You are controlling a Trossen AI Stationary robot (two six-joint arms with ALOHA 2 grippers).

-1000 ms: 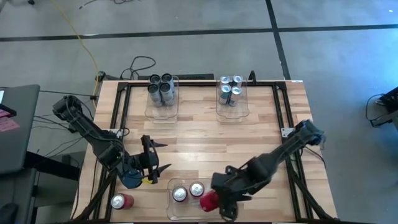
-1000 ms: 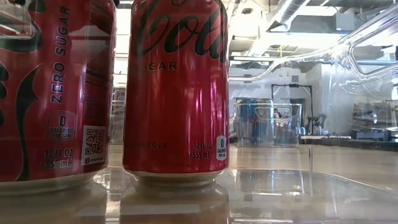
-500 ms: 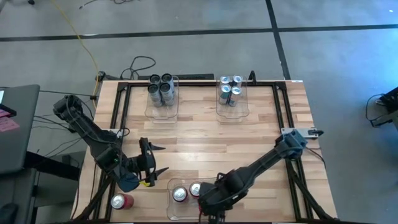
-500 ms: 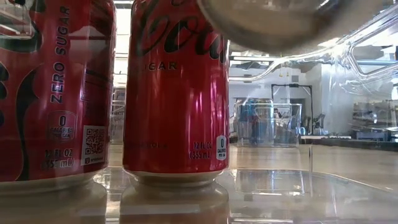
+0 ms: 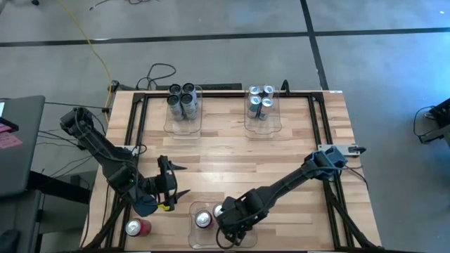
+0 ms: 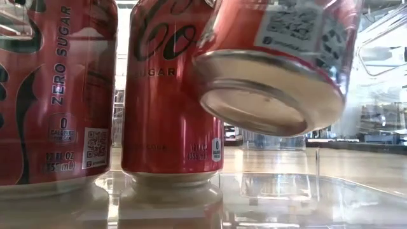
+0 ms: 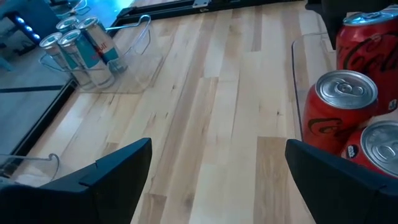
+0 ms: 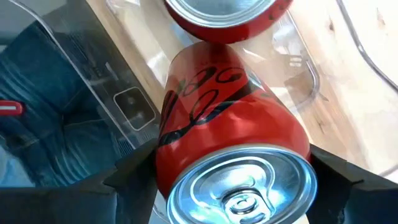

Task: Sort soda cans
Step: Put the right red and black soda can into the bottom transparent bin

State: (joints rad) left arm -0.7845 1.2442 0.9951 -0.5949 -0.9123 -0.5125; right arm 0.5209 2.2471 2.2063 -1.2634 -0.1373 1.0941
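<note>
Right end effector grips red can, tilted above near bin.

The leftmost red can reads "ZERO SUGAR", "0", "12 FL OZ (355 mL)", beside a QR code. Just beside it, the middle red can shows "SUGAR" under script lettering, plus "12 FL OZ" and "0". The tilted can, in front of the middle can, bears a QR code.
</note>
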